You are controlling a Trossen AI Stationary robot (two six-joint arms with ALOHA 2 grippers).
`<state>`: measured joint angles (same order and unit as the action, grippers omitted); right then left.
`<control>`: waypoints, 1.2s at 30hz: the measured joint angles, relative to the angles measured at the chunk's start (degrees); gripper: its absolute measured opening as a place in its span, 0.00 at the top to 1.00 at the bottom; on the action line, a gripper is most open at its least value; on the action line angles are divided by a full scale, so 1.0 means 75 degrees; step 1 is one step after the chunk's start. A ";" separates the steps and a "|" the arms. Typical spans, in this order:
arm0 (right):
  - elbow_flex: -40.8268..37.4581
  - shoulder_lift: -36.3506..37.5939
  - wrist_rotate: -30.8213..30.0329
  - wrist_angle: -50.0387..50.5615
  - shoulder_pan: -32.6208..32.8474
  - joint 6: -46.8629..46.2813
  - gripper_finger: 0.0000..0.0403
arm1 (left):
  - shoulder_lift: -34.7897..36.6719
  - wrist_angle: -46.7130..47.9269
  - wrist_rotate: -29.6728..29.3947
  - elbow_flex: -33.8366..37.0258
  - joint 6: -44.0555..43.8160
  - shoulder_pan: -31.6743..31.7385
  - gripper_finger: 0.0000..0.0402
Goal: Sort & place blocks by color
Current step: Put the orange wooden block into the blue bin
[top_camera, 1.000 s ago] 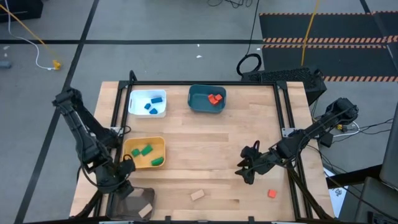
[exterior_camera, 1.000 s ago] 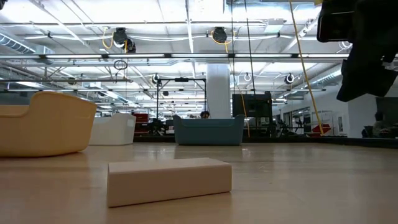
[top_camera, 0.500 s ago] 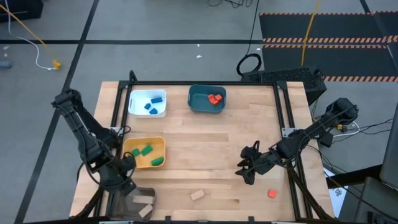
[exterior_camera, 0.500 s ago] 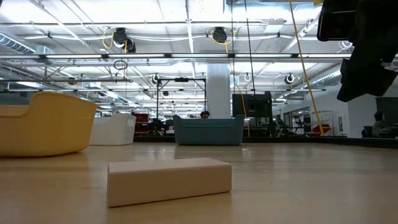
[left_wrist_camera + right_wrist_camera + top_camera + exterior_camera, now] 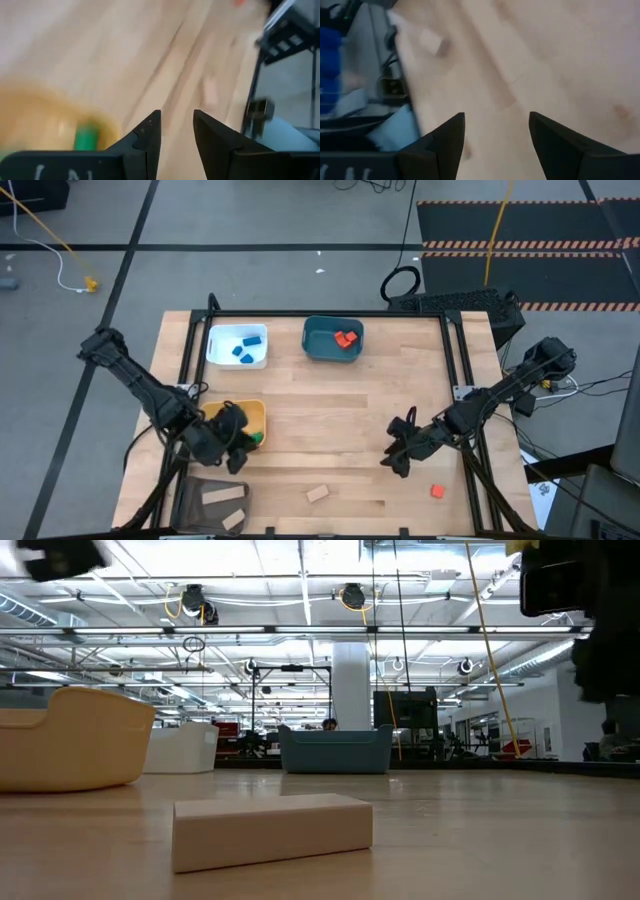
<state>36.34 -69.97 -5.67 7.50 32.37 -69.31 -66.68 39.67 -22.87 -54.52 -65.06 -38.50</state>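
A tan block lies flat on the table near its near edge; it also shows in the low view. A red block lies at the near right. My left gripper is open and empty above the near right corner of the yellow tray, which holds green blocks. My right gripper is open and empty above bare table, left of the red block. Its fingers stand wide apart.
A white tray with blue blocks and a teal tray with red blocks stand at the far side. A dark mesh container with tan blocks sits at the near left corner. Bare wood lies in the middle.
My left gripper has swung from beside the mesh container toward the table's right, and now reaches over the yellow tray's near right corner. A tan block has come to lie in a new place in the mesh container; the other blocks have stayed where they were.
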 joint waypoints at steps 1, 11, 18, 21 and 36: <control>0.0000 -0.0003 0.0182 -0.0161 0.0054 -0.0115 0.48 | -0.0069 -0.0397 -0.0232 0.0000 0.0600 0.0083 0.71; 0.0163 0.0009 0.0034 -0.3076 0.0936 0.1162 0.48 | -0.1455 -0.4243 -0.0548 0.0000 0.4412 0.1031 0.71; 0.0160 -0.0003 -0.1474 -0.2639 0.1149 0.3506 0.48 | -0.2309 -0.5636 -0.0528 0.0000 0.5274 0.1592 0.71; 0.0160 -0.0003 -0.2139 -0.2674 0.1149 0.4484 0.48 | -0.2564 -0.5956 -0.0528 0.0000 0.5202 0.1777 0.71; 0.0157 -0.0003 -0.2651 -0.4802 0.1031 0.6347 0.48 | -0.2833 -0.6839 -0.0504 0.0000 0.5239 0.2086 0.71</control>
<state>37.52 -70.00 -25.55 -28.51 40.10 -21.71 -87.92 -11.63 -26.65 -54.52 -25.76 -22.85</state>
